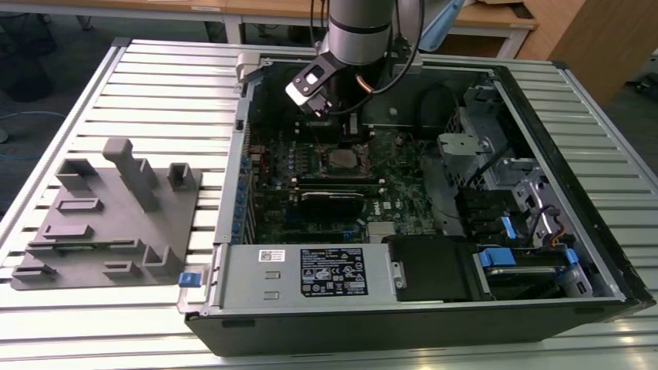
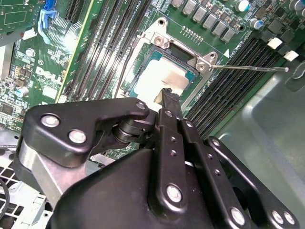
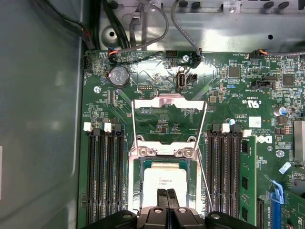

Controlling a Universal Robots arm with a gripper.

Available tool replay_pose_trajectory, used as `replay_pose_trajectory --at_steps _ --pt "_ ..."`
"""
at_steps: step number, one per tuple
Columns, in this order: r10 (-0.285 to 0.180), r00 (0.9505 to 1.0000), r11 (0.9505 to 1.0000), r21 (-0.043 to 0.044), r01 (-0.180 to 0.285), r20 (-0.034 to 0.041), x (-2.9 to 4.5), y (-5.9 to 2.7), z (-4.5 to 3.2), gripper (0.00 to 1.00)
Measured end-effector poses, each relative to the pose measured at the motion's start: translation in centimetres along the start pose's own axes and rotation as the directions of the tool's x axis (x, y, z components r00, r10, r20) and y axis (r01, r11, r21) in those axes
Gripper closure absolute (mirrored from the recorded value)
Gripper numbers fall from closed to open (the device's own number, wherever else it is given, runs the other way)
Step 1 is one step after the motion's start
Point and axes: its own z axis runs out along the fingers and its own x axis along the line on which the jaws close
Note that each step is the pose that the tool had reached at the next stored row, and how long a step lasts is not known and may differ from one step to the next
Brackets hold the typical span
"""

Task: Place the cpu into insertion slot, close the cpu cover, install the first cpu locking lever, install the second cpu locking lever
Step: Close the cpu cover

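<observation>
1. Fingertips of my gripper (image 3: 167, 193) are pinched together, empty, over the cpu (image 3: 164, 179), which is seated in the insertion slot (image 3: 134, 188).
2. Cpu cover (image 3: 169, 100) lies folded back beyond the slot; closing it is the step in hand, I judge, and needs a push on its frame.
3. Locking lever (image 3: 206, 183) hangs free beside the slot.

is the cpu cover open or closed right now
Open. In the first wrist view the cpu cover lies folded back, green board showing through its cut-out, and the cpu sits uncovered.

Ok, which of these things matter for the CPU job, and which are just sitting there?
Job: cpu lying in the insertion slot; raised cpu cover; locking lever; gripper, jaws together.
Lying about: coin battery; memory stick; grey fixture.
</observation>
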Motion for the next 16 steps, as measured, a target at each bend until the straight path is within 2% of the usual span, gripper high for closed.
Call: replay_pose_trajectory --at_steps 16 --pt "0.000 1.0000 1.0000 -0.0001 0.000 -0.0003 0.00 0.02 -0.33 0.90"
